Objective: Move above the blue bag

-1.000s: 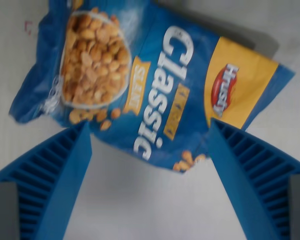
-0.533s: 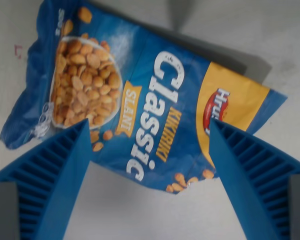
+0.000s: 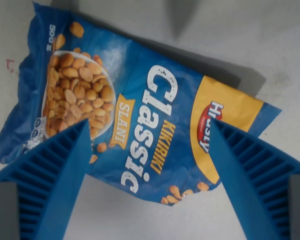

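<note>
A blue snack bag lies flat on the pale surface, filling the upper and middle part of the wrist view. It shows a bowl of peanuts at the wrist view's left, the white word "Classic" in the middle and a yellow band with a red logo at the right. My gripper is open, its two ribbed blue fingers standing wide apart at the bottom corners. Both fingertips overlap the bag's lower edge in the picture. Nothing is held between them.
A pale grey table surrounds the bag. A small red mark sits on it at the wrist view's left edge. A dark shadow falls at the top centre.
The whole scene has slid down and to the left in the picture, so the camera has moved further over the bag. The fingers now overlap more of the bag; their spread is unchanged.
</note>
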You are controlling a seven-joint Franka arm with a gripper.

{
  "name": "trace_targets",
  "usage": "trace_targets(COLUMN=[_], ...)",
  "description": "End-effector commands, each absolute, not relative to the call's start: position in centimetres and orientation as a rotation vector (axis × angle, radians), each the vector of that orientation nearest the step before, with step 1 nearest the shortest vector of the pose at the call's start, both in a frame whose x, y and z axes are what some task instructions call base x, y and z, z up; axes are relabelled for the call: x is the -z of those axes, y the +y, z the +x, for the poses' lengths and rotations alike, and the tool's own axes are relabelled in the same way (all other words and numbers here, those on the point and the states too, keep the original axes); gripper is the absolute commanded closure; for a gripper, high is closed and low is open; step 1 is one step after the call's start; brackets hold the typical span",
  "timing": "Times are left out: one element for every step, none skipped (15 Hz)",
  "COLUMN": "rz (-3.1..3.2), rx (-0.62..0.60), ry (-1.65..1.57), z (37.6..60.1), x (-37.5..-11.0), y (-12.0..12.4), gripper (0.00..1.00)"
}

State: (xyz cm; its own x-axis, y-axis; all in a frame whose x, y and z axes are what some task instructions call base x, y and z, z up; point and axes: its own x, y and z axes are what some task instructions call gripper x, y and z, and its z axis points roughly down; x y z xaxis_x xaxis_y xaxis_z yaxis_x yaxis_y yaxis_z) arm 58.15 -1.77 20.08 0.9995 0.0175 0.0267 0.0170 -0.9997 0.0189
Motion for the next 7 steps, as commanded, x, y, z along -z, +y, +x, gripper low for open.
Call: trace_targets(rz=[3.167,3.167,3.168,3.168,3.168,3.168,3.168], rx=[-0.024,-0.02,-0.015,-0.012,-0.008,-0.008,-0.008], ry=[0.061,0.061,0.061,0.061,0.063,0.063,0.063], z=[59.14,59.2,59.25,59.29,59.33,59.33,59.33], x=[-19.95,-19.94,-19.94,-19.94,-19.94,-19.94,-19.94], y=[-2.25,-2.28,-2.29,-2.31,-2.32,-2.32,-2.32], gripper=[0.0,0.0,0.0,0.0,0.0,0.0,0.0])
